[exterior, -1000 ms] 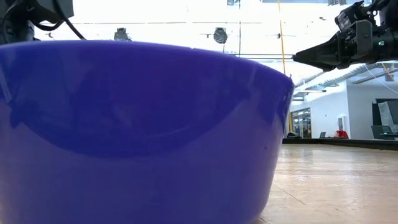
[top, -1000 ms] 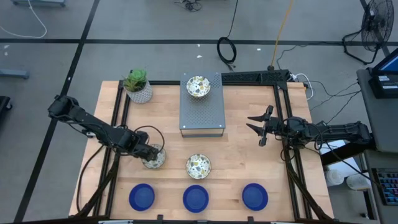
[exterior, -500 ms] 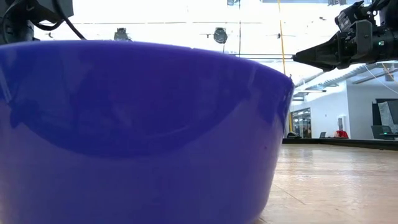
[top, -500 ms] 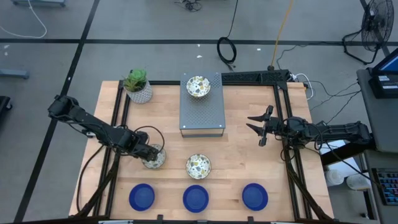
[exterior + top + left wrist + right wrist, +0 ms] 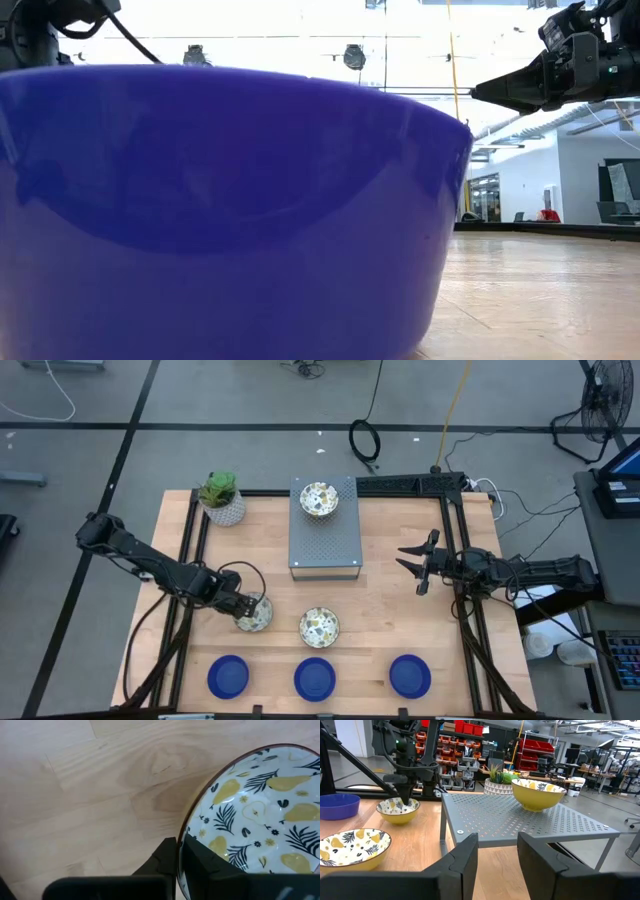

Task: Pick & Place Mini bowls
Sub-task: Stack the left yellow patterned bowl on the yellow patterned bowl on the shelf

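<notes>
Though half-cropped, bowl hand-pinched.

The tabletop is showing pale, matt wood with visible grain, laid in planks. The raised platform is looking like grey perforated metal with a dull sheen. The patterned bowl is gleaming like glazed ceramic, smooth and cream inside with painted pears and leaves, and the left gripper's fingers, pinching its rim, are appearing as matt black plastic. The blue bowl is shining glossy and smooth, throwing soft reflections. The plant pot is showing a white, bumpy textured surface.
</notes>
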Controlling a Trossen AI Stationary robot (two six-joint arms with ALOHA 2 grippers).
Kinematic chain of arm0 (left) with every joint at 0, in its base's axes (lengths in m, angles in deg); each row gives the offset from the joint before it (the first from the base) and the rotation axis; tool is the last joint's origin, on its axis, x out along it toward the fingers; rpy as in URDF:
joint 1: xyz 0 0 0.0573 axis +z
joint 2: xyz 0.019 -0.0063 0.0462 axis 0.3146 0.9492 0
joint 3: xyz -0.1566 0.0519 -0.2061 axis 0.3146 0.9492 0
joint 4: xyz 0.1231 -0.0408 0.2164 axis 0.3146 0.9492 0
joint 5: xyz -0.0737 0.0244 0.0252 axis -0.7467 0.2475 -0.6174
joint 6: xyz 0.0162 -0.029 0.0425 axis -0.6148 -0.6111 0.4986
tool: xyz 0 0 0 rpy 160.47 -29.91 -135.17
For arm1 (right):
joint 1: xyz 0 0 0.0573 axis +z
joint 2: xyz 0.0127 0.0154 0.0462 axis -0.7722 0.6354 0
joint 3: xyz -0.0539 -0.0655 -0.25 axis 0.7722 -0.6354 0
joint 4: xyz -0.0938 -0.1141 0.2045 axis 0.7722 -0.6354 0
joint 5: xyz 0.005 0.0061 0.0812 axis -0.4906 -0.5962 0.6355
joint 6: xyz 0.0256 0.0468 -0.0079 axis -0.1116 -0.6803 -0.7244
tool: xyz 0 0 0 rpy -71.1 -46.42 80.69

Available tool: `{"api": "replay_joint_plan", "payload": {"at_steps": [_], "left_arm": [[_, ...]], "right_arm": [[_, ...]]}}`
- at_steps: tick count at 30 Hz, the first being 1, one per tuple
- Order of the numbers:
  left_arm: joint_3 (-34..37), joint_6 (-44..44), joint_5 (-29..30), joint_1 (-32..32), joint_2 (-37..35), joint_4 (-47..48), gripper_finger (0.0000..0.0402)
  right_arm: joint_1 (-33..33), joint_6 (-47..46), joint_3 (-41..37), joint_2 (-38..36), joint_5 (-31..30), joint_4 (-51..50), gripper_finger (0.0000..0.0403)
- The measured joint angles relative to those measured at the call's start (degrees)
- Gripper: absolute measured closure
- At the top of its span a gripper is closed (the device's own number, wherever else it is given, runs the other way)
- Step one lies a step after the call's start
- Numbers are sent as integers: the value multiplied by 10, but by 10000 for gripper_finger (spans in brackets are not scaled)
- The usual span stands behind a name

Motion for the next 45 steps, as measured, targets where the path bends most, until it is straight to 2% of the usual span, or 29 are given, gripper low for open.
{"api": "replay_joint_plan", "payload": {"at_steps": [10,18,27,45], "left_arm": [[1,18,21,0,-4,-3,390],[5,17,57,0,-60,11,392],[4,33,120,0,-99,-26,392],[3,98,167,0,-129,-128,392]], "right_arm": [[0,0,0,0,0,0,275],[0,0,0,0,0,0,275],[0,2,0,0,0,0,275],[0,2,0,0,-1,0,275]]}}
